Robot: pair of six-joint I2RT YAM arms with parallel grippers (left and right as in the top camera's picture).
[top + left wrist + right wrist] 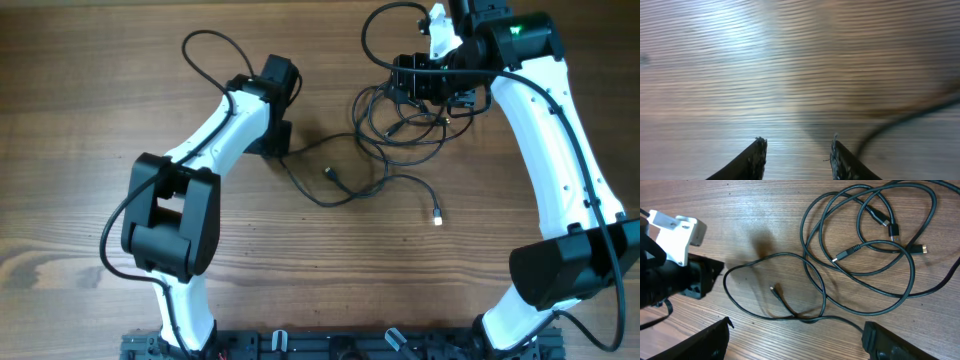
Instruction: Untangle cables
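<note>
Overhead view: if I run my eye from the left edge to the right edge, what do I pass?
Left arm's black elbow → left pincer → dark cable plug lying loose on the wood → silver-tipped cable plug → right arm's white forearm.

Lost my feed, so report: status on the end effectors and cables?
Left end effector open, empty. Right end effector open, above the cables. Cables looped together on table, none gripped. Nothing lies over them.
</note>
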